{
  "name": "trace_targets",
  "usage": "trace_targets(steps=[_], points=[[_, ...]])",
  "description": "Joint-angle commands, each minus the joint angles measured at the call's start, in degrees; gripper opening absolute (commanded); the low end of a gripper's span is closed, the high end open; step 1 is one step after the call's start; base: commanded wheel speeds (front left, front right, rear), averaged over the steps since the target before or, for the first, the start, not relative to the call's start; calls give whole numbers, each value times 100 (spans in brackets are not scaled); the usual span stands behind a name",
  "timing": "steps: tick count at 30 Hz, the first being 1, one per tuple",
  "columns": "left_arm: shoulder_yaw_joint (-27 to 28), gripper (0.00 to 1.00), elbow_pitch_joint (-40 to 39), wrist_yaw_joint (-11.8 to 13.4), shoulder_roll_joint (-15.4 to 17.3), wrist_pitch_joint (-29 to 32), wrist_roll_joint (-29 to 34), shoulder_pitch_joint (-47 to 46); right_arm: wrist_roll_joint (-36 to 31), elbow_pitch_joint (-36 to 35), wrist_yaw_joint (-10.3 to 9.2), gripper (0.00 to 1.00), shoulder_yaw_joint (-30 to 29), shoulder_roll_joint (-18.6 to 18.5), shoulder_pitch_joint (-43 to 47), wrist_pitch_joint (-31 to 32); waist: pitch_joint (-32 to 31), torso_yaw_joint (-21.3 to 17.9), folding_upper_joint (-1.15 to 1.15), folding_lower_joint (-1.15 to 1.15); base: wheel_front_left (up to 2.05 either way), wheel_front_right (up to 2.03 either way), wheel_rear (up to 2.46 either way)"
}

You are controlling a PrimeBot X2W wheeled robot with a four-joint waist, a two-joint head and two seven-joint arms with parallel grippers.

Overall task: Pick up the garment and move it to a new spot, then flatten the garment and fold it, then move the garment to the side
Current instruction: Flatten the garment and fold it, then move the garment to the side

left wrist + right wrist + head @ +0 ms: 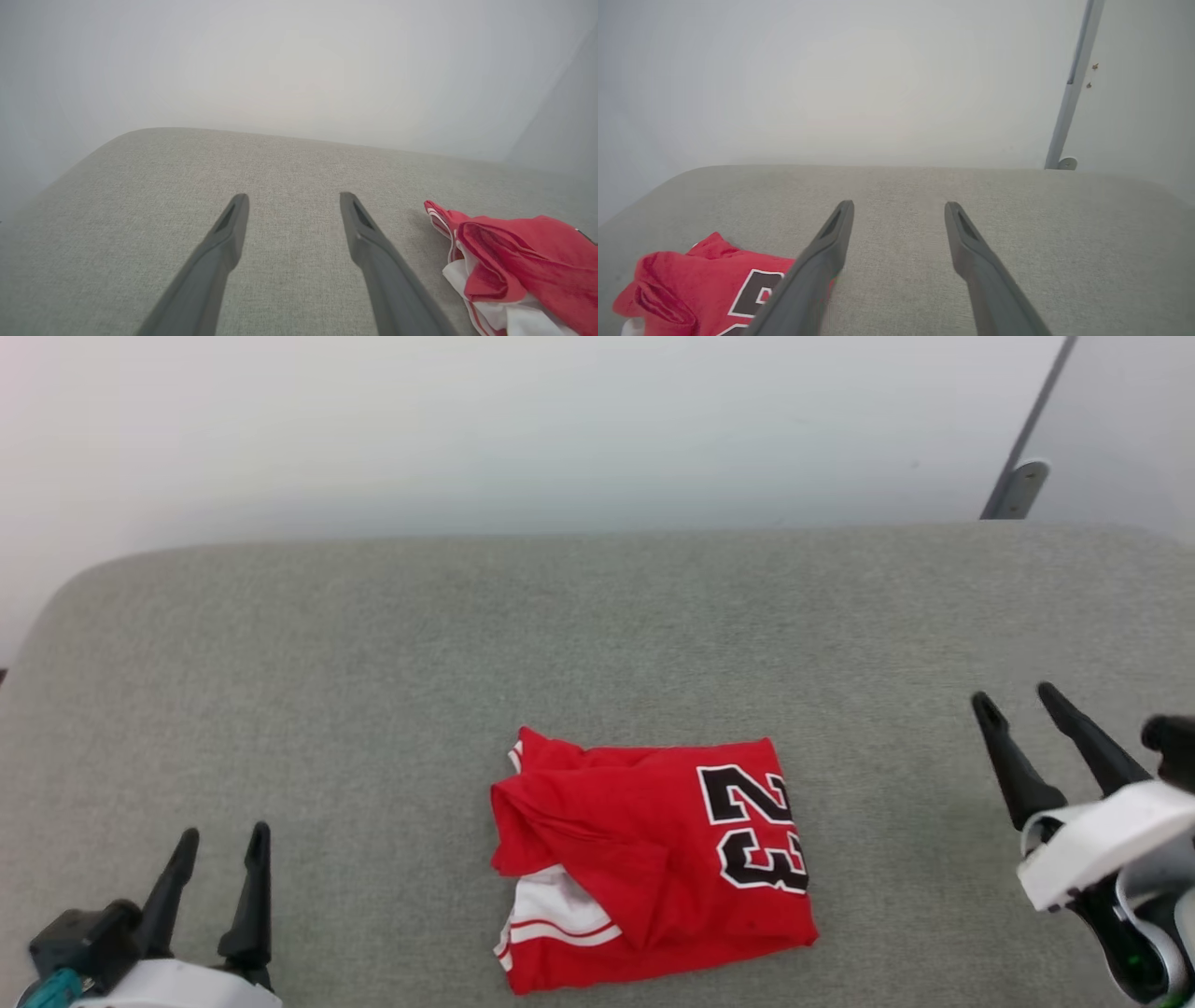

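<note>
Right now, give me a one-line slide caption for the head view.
Folded red number 23 jersey lies on the grey fabric surface between the open left gripper and open right gripper.

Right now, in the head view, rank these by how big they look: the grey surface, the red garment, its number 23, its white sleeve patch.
1. grey surface
2. garment
3. number 23 and white sleeve patch: these look about alike, so they are not ranked.

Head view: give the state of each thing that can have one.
Garment: loosely folded, lying on the grey surface, 23 facing up.
Left gripper: open, empty, apart from the garment.
Right gripper: open, empty, apart from the garment.
</note>
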Motion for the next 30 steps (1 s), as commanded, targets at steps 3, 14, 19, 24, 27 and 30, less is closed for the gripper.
trace_targets(steps=[3, 14, 19, 24, 27, 30], points=[[111, 100, -10, -26, -37, 2, 51, 153, -139, 239, -10, 100, -119, -28, 214, -511, -183, -170, 0, 0, 0, 0, 0], [471, 100, -81, -28, -118, 2, 90, 397, -260, 946, -10, 100, -438, 65, 674, -1450, -330, -271, 0, 0, 0, 0, 0], [551, 100, -98, -29, -118, 2, 82, 456, -294, 1062, -10, 100, -424, 129, 835, -1573, -356, -285, 0, 0, 0, 0, 0], [625, 100, -131, -29, -145, 2, 75, 510, -309, 1082, -10, 100, -425, 186, 897, -1622, -360, -296, 0, 0, 0, 0, 0], [633, 100, -150, -28, -143, 2, 78, 534, -297, 1098, -10, 100, -423, 180, 909, -1625, -359, -293, 0, 0, 0, 0, 0], [627, 100, -158, -28, -154, 2, 76, 543, -304, 1109, -10, 100, -434, 156, 932, -1631, -360, -282, 0, 0, 0, 0, 0]])
